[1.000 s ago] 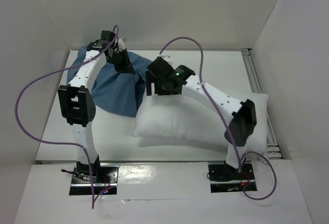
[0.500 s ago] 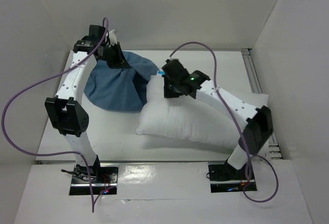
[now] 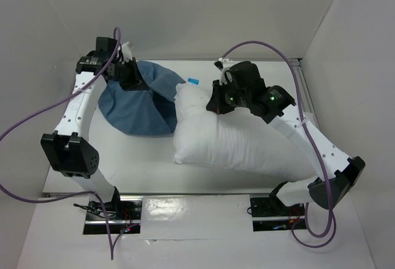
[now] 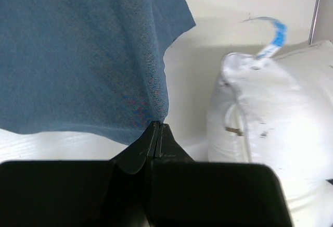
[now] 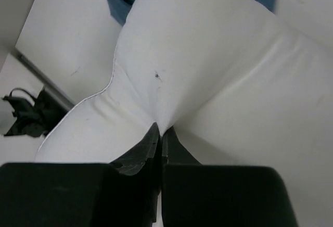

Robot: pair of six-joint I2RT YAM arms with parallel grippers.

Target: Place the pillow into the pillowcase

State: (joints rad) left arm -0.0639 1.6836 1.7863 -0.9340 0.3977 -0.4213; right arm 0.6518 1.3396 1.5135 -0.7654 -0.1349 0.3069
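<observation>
Left gripper [image 4: 157, 127] was clamped shut on an edge of the blue pillowcase [image 3: 141, 105] at the far left of the table [image 3: 71, 134]. Right gripper [image 5: 160, 131] pinched a fold of the white pillow [image 3: 247, 148], whose left end lay near the pillowcase.

On the table [image 3: 133, 164], the pillowcase [image 3: 139, 105] lies rear left. The pillow [image 3: 241, 148] lies just right of it, extending front right.
</observation>
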